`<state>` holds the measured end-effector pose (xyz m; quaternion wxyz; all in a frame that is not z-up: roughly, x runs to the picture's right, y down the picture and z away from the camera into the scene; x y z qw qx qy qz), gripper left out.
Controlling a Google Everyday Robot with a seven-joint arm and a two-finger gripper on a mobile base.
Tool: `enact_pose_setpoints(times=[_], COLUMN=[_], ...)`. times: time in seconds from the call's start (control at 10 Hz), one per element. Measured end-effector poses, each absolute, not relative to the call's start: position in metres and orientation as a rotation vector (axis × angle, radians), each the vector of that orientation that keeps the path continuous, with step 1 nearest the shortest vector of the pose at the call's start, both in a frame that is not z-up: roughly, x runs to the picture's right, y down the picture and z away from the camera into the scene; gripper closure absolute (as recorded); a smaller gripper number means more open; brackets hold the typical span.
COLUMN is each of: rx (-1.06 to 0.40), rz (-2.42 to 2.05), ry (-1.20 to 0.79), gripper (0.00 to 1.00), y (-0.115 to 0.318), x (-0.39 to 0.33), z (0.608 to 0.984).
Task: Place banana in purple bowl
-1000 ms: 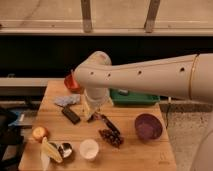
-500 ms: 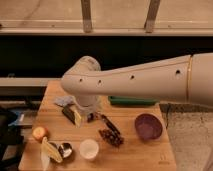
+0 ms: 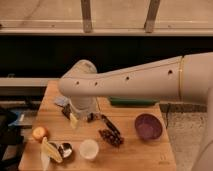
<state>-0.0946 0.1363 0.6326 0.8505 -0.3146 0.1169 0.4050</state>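
Note:
The banana point(image 3: 50, 150) is pale yellow and lies at the table's front left, leaning against a small shiny metal bowl point(image 3: 64, 149). The purple bowl point(image 3: 148, 126) stands at the right of the table and holds nothing that I can see. My gripper point(image 3: 80, 118) hangs under the big white arm point(image 3: 125, 82) over the left middle of the table. It is above and to the right of the banana and well left of the purple bowl. It holds no banana.
A white cup point(image 3: 89, 149) stands at the front centre. A round orange fruit point(image 3: 40, 133) lies at the left edge. A dark snack pile point(image 3: 112, 137) and a black object point(image 3: 110, 124) lie mid-table. A green tray point(image 3: 132, 101) lies at the back, with a grey-blue cloth point(image 3: 61, 101) at the back left.
My arm has swung left and forward across the table, and the gripper has moved level toward the left middle. The red-orange bowl at the back is now hidden behind the arm.

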Motion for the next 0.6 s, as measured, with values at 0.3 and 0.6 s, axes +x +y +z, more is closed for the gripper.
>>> enact_pose_setpoints(times=[0.3, 0.6], rx=[-0.722, -0.783], rz=[0.749, 0.608], ry=[0.164, 0.08], gripper=[0.24, 0.24], y=[0.161, 0.198], x=[-0.17, -0.236], z=[0.632, 0.621])
